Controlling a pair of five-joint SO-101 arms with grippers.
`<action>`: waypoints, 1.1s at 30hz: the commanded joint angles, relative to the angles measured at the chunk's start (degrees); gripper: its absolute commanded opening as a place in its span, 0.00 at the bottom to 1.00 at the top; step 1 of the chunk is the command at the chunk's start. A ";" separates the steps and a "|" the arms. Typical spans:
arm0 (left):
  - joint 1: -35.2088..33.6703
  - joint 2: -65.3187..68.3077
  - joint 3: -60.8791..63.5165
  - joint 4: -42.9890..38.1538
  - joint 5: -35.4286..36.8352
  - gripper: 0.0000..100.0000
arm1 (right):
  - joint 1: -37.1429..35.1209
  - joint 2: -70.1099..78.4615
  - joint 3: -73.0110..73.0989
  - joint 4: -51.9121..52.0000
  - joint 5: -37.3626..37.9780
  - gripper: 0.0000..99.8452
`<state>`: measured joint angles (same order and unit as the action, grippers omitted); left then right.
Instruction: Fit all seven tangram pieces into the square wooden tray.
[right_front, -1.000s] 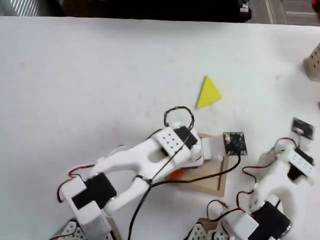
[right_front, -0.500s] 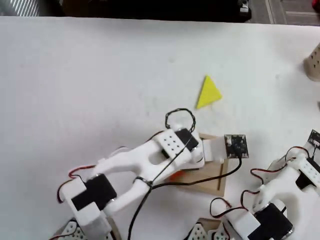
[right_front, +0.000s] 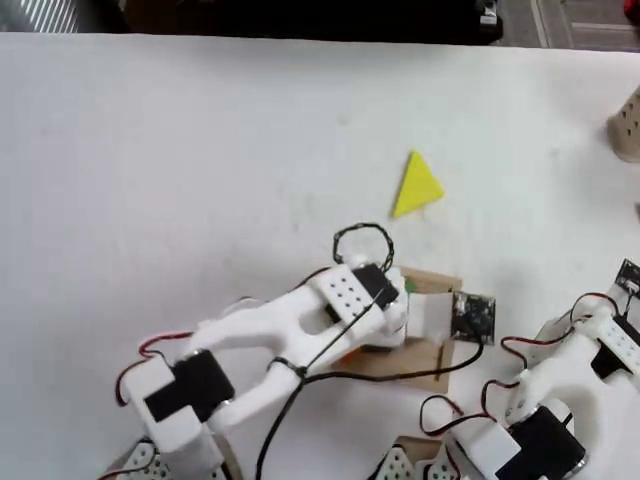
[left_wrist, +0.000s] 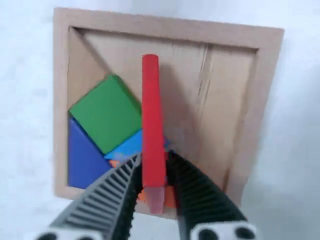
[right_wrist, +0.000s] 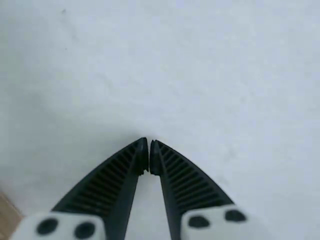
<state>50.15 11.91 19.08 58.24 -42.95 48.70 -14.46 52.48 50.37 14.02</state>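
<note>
Gripping a red tangram piece (left_wrist: 151, 110) on edge, the left gripper (left_wrist: 152, 160) hangs over the square wooden tray (left_wrist: 165, 30). Its jaws are clamped on the piece's near end. The piece's long axis runs straight out from the jaws, across the bare part of the tray floor beside the green square (left_wrist: 106, 114). A blue triangle (left_wrist: 82, 160) and a light-blue piece (left_wrist: 127, 146) sit packed against that square. I judge the coming move depends on laying the red piece flat into the bare part. The right gripper (right_wrist: 149, 150), jaws closed on nothing, hangs over the white table (right_front: 150, 150), about four o'clock from the tray. A yellow triangle (right_front: 416, 185) lies at twelve o'clock beyond the tray, nearer the left arm.
</note>
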 joint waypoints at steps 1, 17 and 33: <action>1.10 -0.31 0.18 1.05 -0.88 0.29 | -0.57 -2.51 -0.62 -0.31 -0.53 0.02; 1.01 -1.01 0.18 1.23 -0.35 0.33 | -2.51 -2.42 0.35 -0.40 2.90 0.02; -12.18 -29.85 9.76 6.33 4.48 0.34 | -4.09 -2.42 0.53 -0.40 3.78 0.02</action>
<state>42.42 -10.42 27.60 63.78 -39.43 46.86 -14.46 53.10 50.37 16.13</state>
